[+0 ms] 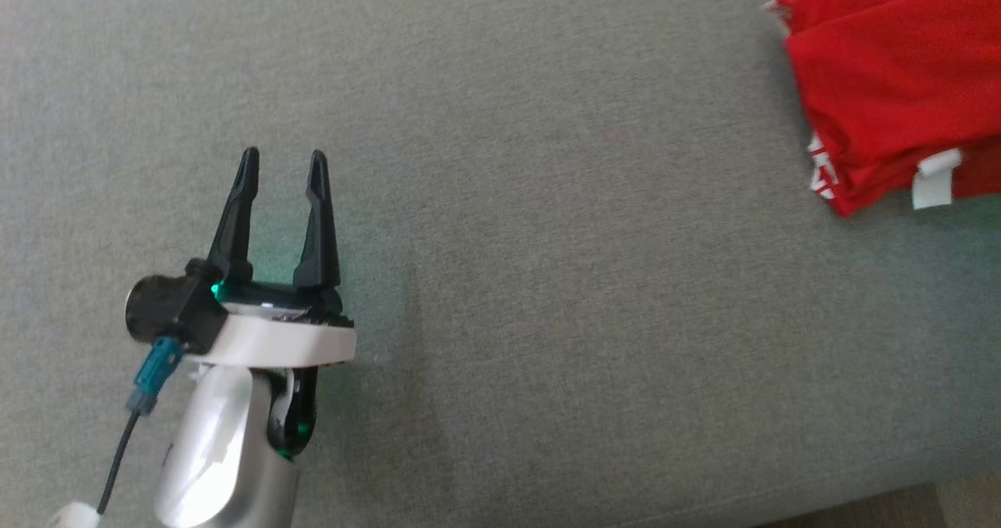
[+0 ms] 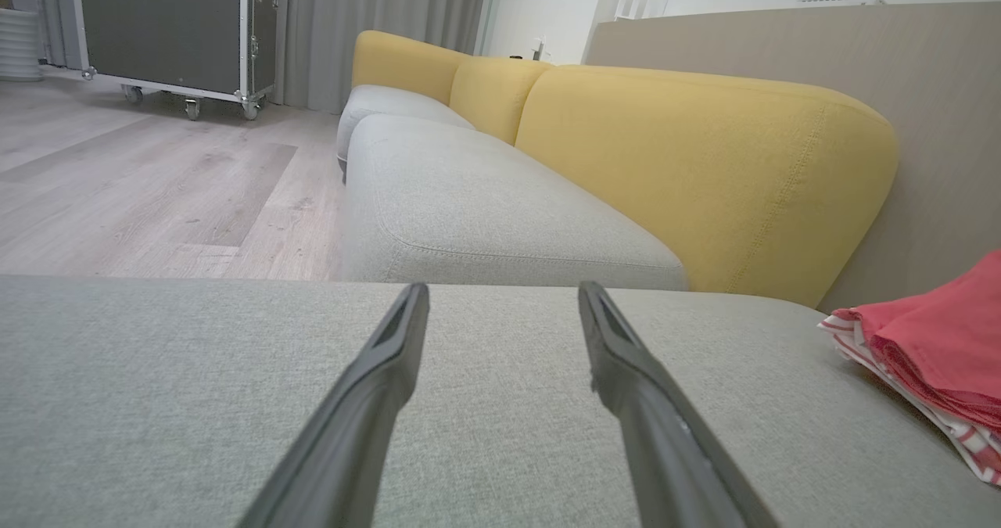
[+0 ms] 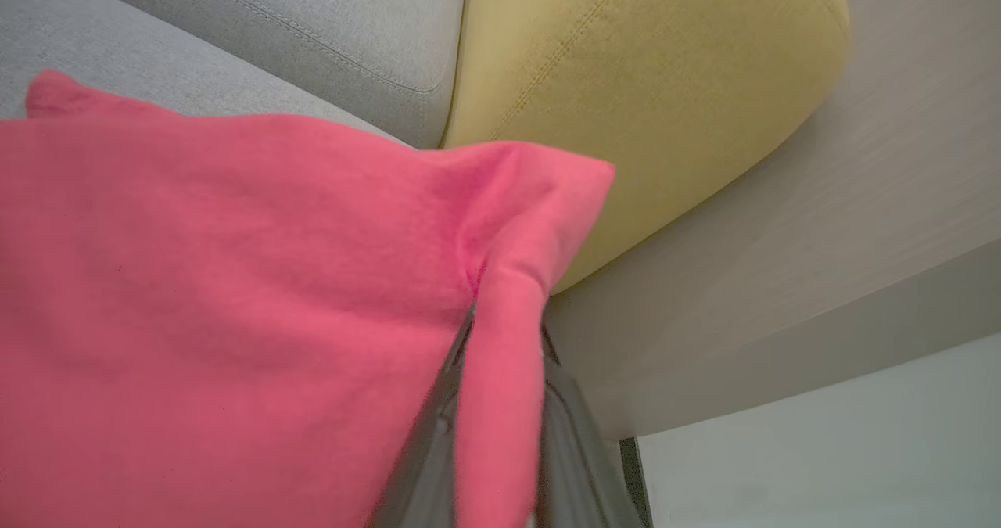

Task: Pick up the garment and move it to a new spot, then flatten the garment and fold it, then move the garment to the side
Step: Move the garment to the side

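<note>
The red garment (image 1: 891, 82) lies as a compact folded stack with white trim showing along its near edge, so I'd judge the folding done and the last step, shifting it aside, to be the one in hand. The right end effector (image 3: 504, 340) is nearly closed and has a pinch of the garment's red cloth between its dark fingers, which fits a drag or lift of the whole stack by one edge. Well apart from the garment, the left end effector (image 1: 282, 154) hovers with its jaws spread wide and nothing in them, kept out of the way, I'd guess, so it can't snag the folds. The garment rests on a grey woven seat cushion (image 1: 547, 278), soft and slightly grippy by the look of it, so a slide could pull the layers apart. Behind the garment rise a yellow backrest (image 2: 704, 168) and a beige panel (image 2: 938, 121); farther off are pale wooden floor (image 2: 141, 184), a wheeled case (image 2: 172, 27) and a grey curtain (image 2: 375, 12).
</note>
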